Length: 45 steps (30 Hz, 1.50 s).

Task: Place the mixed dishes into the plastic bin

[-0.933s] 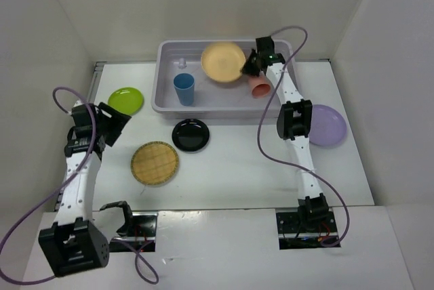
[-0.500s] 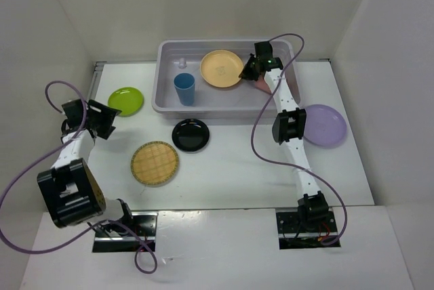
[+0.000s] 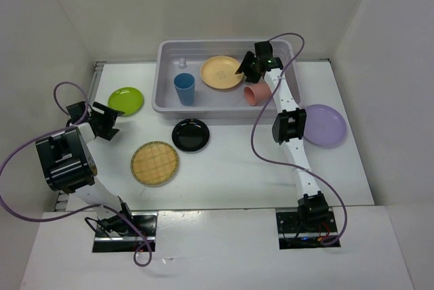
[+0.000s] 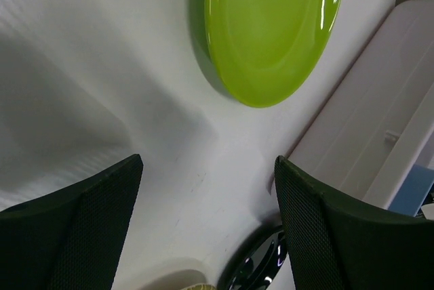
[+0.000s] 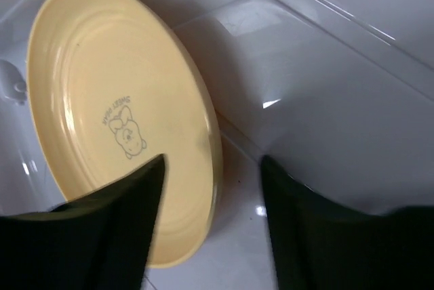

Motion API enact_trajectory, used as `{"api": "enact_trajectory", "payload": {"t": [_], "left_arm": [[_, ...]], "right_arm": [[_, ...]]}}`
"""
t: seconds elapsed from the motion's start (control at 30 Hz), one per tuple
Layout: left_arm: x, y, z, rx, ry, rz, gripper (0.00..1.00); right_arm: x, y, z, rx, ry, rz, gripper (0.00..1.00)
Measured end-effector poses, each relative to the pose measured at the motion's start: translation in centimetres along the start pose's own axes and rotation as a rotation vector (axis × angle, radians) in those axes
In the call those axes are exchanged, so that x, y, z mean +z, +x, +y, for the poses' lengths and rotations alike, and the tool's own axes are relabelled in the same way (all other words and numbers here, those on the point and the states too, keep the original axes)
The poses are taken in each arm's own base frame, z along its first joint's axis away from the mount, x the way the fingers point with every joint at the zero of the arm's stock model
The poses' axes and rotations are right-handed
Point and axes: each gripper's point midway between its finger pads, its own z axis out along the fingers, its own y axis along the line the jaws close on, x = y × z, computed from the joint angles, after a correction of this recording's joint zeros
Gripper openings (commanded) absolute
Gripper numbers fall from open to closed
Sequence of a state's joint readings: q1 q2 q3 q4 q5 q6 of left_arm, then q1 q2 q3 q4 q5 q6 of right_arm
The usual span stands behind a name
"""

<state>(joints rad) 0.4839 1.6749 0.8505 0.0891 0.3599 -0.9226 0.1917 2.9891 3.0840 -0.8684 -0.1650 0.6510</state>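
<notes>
The right jaws stood wide open and empty inside the plastic bin [image 3: 210, 109], at the right edge of the peach-orange plate [image 3: 222, 72], which lay in the bin (a small cartoon print showed at its centre). The blue cup [image 3: 184, 89] stood upright in the bin too, and the salmon-red cup [image 3: 253, 93] lay on its side near the right wall. The left jaws were likewise parted, holding nothing, near the lime green plate [image 3: 126, 100] on the desk [image 3: 237, 168]. The black plate [image 3: 190, 134], woven plate [image 3: 154, 162] and lavender plate [image 3: 325, 125] rested on the desk outside the bin.
</notes>
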Motion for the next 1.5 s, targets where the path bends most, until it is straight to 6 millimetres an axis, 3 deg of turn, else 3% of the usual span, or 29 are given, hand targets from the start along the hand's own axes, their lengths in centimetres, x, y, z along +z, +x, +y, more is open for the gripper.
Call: {"api": "enact_trajectory", "payload": {"t": [0.13, 0.3, 0.43, 0.53, 0.63, 0.67, 0.87, 0.9, 1.07, 1.2, 1.33, 1.4, 1.5], "left_arm": [[1.3, -0.8, 0.0, -0.001, 0.016, -0.01, 0.85], [3.0, -1.9, -0.6, -0.031, 0.055, -0.021, 0.85], [4.0, -2.6, -1.3, -0.048, 0.09, -0.028, 0.8], [4.7, -3.2, -1.6, -0.048, 0.1, -0.033, 0.72], [5.2, -3.3, -1.5, -0.061, 0.101, -0.032, 0.68], [5.2, -3.3, -1.4, -0.064, 0.101, -0.031, 0.62], [6.1, -3.3, -1.2, -0.082, 0.117, -0.028, 0.45], [6.2, -3.4, -1.1, -0.087, 0.121, -0.028, 0.39], [6.8, -3.2, -0.8, -0.115, 0.122, -0.022, 0.19], [7.0, -3.2, -0.7, -0.126, 0.121, -0.018, 0.0], [5.8, -3.1, -1.1, -0.141, 0.112, -0.026, 0.0], [3.9, -3.2, -2.0, -0.137, 0.11, -0.044, 0.0], [-0.4, -4.4, -5.8, -0.088, 0.175, -0.102, 0.0]], "right_arm": [[-0.3, -0.3, 0.2, -0.01, -0.001, -0.009, 0.8], [-1.7, -1.4, 0.9, -0.022, 0.001, -0.034, 0.85], [-4.2, -3.2, 2.8, -0.035, -0.024, -0.076, 0.89], [-7.2, -4.9, 4.6, -0.049, -0.042, -0.115, 0.92], [-11.8, -7.1, 6.9, -0.071, -0.063, -0.175, 0.94], [-14.1, -8.0, 7.9, -0.079, -0.075, -0.205, 0.95], [-29.2, -12.3, 13.3, -0.128, -0.16, -0.408, 0.96], [-31.8, -12.9, 14.0, -0.136, -0.176, -0.449, 0.96], [-43.2, -13.7, 15.8, -0.158, -0.247, -0.594, 0.96], [-48.4, -12.9, 15.5, -0.169, -0.252, -0.632, 0.96], [-51.4, -11.4, 14.6, -0.189, -0.229, -0.628, 0.96], [-52.8, -10.7, 14.3, -0.199, -0.224, -0.629, 0.96], [-55.8, -9.7, 14.2, -0.213, -0.235, -0.654, 0.96]]}}
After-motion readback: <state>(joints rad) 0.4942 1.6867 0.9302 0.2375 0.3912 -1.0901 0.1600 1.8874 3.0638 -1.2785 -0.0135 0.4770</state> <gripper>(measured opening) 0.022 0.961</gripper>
